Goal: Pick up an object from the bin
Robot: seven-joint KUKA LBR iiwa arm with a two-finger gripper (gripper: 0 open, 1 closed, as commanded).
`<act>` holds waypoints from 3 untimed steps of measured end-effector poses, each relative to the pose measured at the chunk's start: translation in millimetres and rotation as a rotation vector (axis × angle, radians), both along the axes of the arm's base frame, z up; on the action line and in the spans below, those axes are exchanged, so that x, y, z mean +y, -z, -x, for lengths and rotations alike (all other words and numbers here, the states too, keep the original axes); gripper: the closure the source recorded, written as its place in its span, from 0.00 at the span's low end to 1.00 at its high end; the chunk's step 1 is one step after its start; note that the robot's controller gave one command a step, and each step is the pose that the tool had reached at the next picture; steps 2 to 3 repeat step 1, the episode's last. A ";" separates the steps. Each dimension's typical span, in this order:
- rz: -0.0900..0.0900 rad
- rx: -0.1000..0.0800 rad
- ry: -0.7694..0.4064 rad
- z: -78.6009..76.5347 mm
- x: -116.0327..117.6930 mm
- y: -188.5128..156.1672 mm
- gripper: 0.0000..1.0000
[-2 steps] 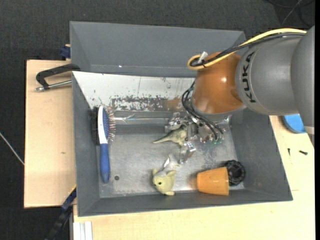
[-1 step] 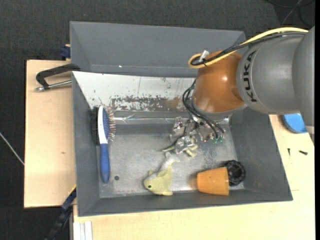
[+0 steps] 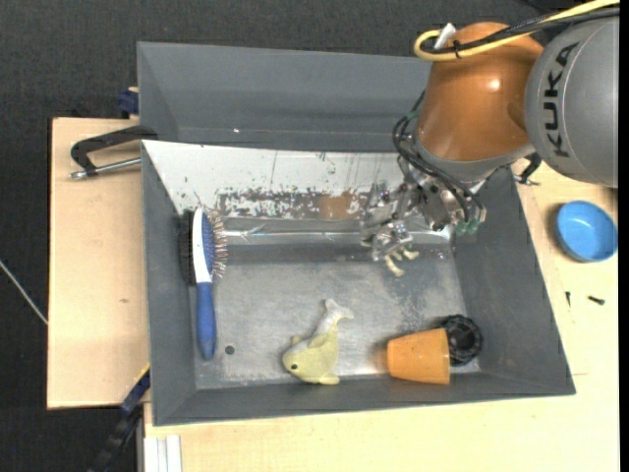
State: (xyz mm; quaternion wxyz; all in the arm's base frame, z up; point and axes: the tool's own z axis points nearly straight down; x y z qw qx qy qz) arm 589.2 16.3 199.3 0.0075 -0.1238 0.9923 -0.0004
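You will note the fingers [image 3: 393, 256] low in the bin [image 3: 295, 96] at upper right, open or closed you cannot tell, well apart from the orange cup [image 3: 418, 357] and yellow toy fish [image 3: 314, 354] at the lower edge.

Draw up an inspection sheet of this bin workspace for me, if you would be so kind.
Surface: grey metal bin, floor scuffed.
Job's things: blue-handled hairbrush along the left wall; pale yellow toy fish front middle; orange cup on its side front right, black round piece touching it.
Clutter: nothing seen.
Grippers: gripper low near the back wall, right of centre, apart from all four things.
Cables: yellow cable looped over the orange wrist cover.
Surroundings: blue round dish right of the bin.
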 end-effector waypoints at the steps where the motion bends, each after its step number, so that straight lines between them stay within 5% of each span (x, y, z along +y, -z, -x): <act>1: 0.000 0.002 0.010 0.9 4.5 -59.7 1.00; 3: 0.000 0.002 0.010 0.9 4.5 -59.7 1.00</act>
